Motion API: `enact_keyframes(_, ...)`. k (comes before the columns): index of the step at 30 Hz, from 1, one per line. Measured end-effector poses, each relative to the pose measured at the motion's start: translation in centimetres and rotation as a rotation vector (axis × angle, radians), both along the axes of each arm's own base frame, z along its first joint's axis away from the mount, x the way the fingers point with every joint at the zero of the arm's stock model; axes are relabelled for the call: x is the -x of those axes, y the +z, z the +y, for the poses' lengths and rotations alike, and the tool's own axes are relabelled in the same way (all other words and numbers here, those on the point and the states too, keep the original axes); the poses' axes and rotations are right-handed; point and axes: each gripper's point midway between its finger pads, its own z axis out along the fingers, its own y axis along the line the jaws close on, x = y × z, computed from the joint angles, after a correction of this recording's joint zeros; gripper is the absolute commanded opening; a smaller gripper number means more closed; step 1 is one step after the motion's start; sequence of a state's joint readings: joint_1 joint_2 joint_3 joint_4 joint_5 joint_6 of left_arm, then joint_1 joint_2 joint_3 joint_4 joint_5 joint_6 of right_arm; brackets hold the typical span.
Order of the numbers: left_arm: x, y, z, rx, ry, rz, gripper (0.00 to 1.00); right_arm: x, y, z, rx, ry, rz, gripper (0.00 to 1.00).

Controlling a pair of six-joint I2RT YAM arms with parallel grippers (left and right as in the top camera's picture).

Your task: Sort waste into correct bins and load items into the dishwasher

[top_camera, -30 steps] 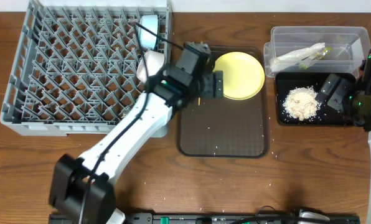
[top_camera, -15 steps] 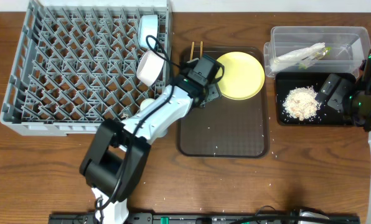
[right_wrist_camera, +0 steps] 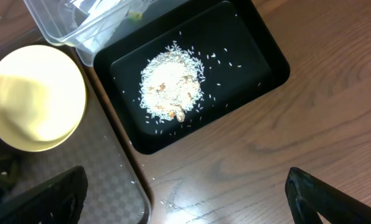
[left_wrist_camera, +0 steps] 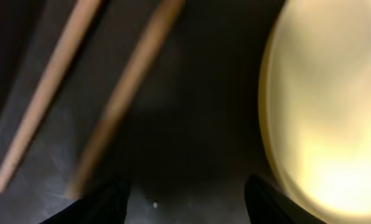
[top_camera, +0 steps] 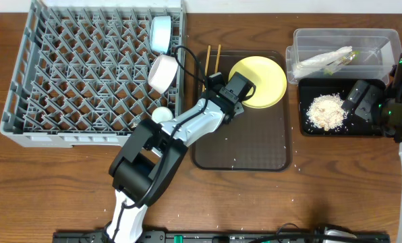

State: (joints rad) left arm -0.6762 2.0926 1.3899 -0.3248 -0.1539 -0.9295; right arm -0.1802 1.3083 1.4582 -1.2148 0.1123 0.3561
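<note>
The left gripper (left_wrist_camera: 185, 208) sits low on the flat brown tray (top_camera: 255, 145); its two fingers are spread apart, with only bare tray between them, so it holds nothing; one finger is just beside the rim of the round yellow plate (top_camera: 265, 77), and the two thin wooden chopsticks (top_camera: 212, 57) lie on its other side, near but not touching. The right gripper (top_camera: 361, 100) is spread wide and empty above the shallow black tray (top_camera: 303, 131). The waste looks sorted; the crumpled white paper napkin (top_camera: 322, 61) is in the clear plastic tub (top_camera: 305, 37), and the heap of beige rice crumbs (top_camera: 326, 111) is in the black tray. The light blue bowl (top_camera: 162, 32), the white bowl (top_camera: 162, 73) and the small white cup (top_camera: 162, 115) sit along the right side of the big grey plastic dish rack (top_camera: 86, 74). So I think the step now is loading the last things; the plate looks like the one being picked, though it could be the chopsticks. The next move needs a finger to slip under the thin plate rim, pinch it, lift it and stand it between the rack's pegs; the rim is smooth, so it may slide away. I can see no words or labels to read.
</note>
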Motion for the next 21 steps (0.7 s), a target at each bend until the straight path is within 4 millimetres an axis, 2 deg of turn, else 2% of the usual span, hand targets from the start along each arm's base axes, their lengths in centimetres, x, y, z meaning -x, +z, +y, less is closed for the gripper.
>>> enact_keyframes(7,0.1,0.4,-0.2,-0.033,-0.045,-0.002,0.62,0.0,0.0,0.0,0.000,0.000,0.000,0.99)
enact_keyframes(14,0.5,3.8,-3.5,-0.082,-0.139,-0.063,0.63,0.0,0.0,0.0,0.000,0.000,0.000,0.99)
enact_keyframes(16,0.5,4.4,-4.2,-0.100,-0.147,-0.096,0.66,0.0,0.0,0.0,0.000,0.000,0.000,0.99)
enact_keyframes(21,-0.1,5.2,-5.3,-0.127,-0.144,-0.185,0.66,0.0,0.0,0.0,0.000,0.000,0.000,0.99)
